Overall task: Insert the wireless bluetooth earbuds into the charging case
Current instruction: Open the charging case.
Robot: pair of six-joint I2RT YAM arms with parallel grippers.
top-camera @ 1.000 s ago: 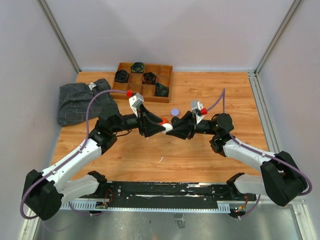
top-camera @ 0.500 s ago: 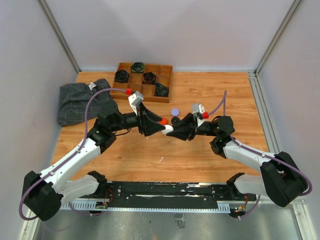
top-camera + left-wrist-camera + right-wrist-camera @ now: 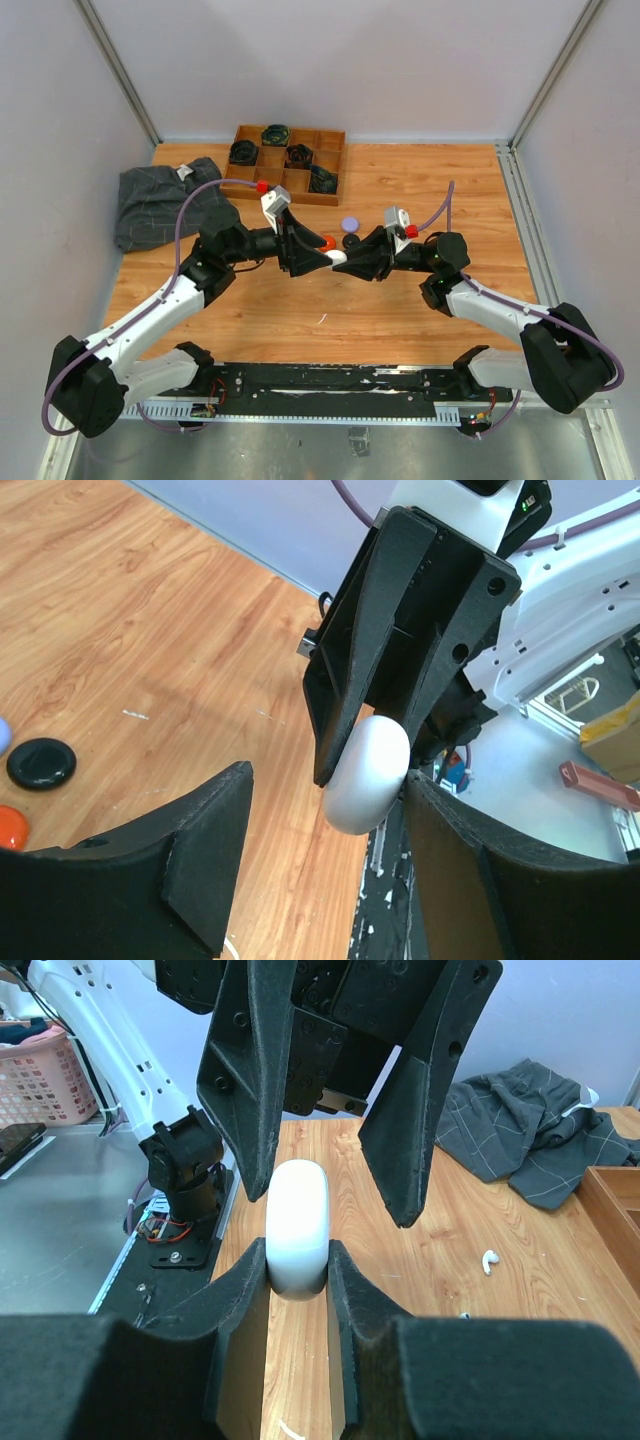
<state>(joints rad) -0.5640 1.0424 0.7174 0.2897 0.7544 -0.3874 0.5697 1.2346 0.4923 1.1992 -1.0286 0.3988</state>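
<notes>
A white oval charging case (image 3: 297, 1225) is held off the table, with my right gripper (image 3: 297, 1255) shut on its lower end. My left gripper (image 3: 325, 790) is open around the case's (image 3: 368, 773) other end. One finger is close beside the case and the other stands well clear of it. In the top view both grippers meet over the middle of the table, left gripper (image 3: 322, 256) and right gripper (image 3: 347, 262), with the case (image 3: 338, 257) between them. A white earbud (image 3: 489, 1260) lies on the wood beyond the case.
A lilac round case (image 3: 349, 224), a black one (image 3: 351, 241) and an orange-red one (image 3: 327, 242) lie just behind the grippers. A wooden compartment tray (image 3: 333, 168) holding dark items stands at the back. A grey cloth (image 3: 165, 200) lies at the back left.
My left gripper's jaws have spread wider around the white case. The right gripper has tilted down a little and keeps its grip.
</notes>
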